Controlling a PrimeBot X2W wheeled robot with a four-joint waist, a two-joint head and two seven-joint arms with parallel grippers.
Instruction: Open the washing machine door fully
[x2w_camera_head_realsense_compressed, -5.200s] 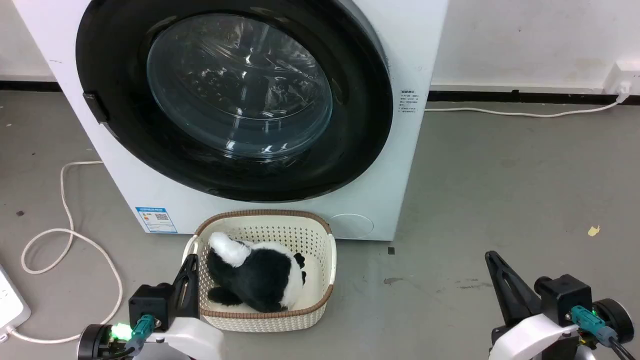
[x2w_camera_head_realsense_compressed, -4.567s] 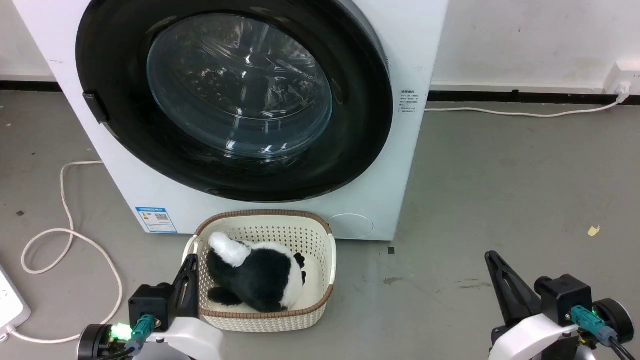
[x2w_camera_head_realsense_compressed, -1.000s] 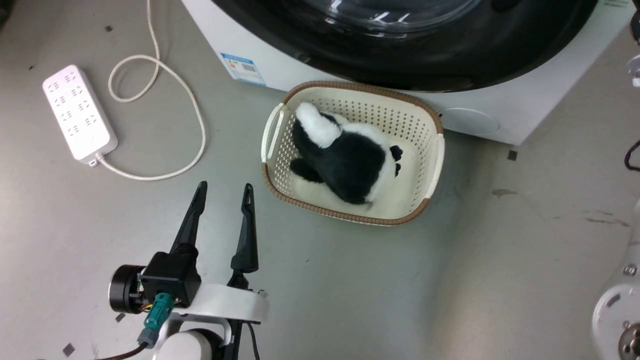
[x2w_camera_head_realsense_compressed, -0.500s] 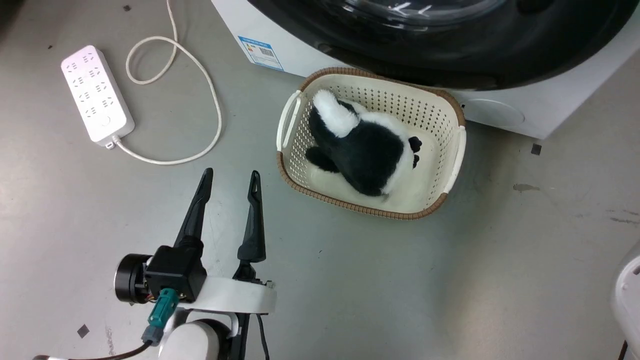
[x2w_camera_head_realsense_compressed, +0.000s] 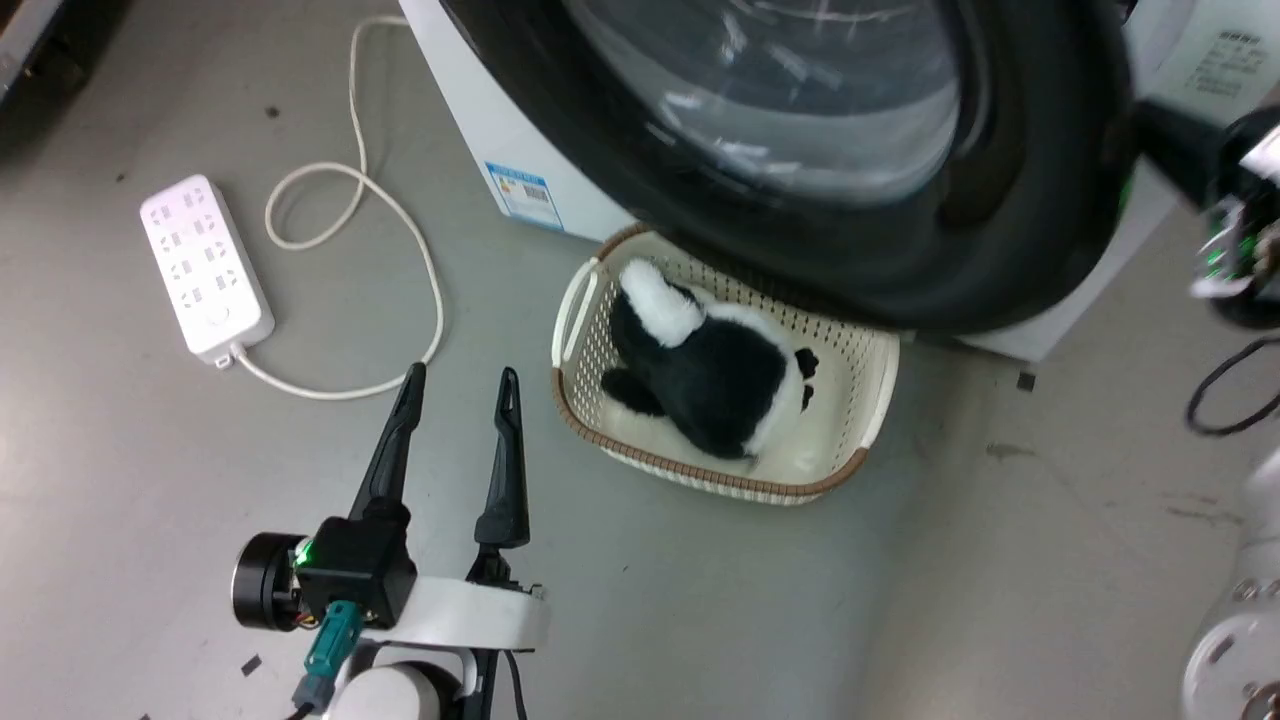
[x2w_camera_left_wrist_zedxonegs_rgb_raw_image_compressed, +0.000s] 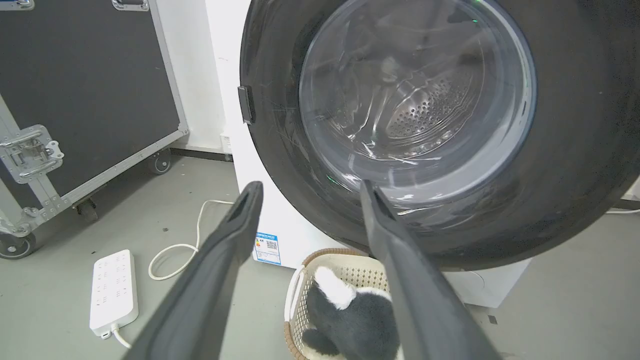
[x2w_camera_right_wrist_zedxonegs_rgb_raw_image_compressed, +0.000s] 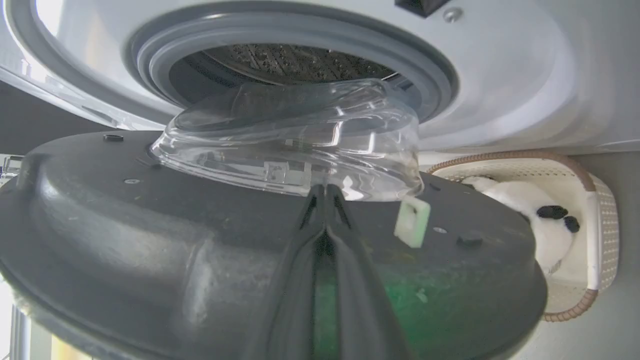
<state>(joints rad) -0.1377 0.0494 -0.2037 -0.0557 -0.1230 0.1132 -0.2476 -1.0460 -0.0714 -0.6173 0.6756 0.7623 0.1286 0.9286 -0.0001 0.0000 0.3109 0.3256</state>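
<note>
— How do the pincers stand?
— The right pincer (x2w_camera_right_wrist_zedxonegs_rgb_raw_image_compressed: 325, 189) has its fingers pressed together with nothing between them. Its tips lie against the inner face of the washing machine door (x2w_camera_right_wrist_zedxonegs_rgb_raw_image_compressed: 125, 210), just beside the glass bowl. The left pincer (x2w_camera_head_realsense_compressed: 459, 378) is spread wide and empty above the floor (x2w_camera_head_realsense_compressed: 700, 620).
— And the door?
— It stands partly open, off the washing machine (x2w_camera_head_realsense_compressed: 480, 110), with the gasket (x2w_camera_right_wrist_zedxonegs_rgb_raw_image_compressed: 280, 32) showing. Under its lower rim sits a basket (x2w_camera_head_realsense_compressed: 873, 400) holding a plush toy (x2w_camera_head_realsense_compressed: 710, 375).
</note>
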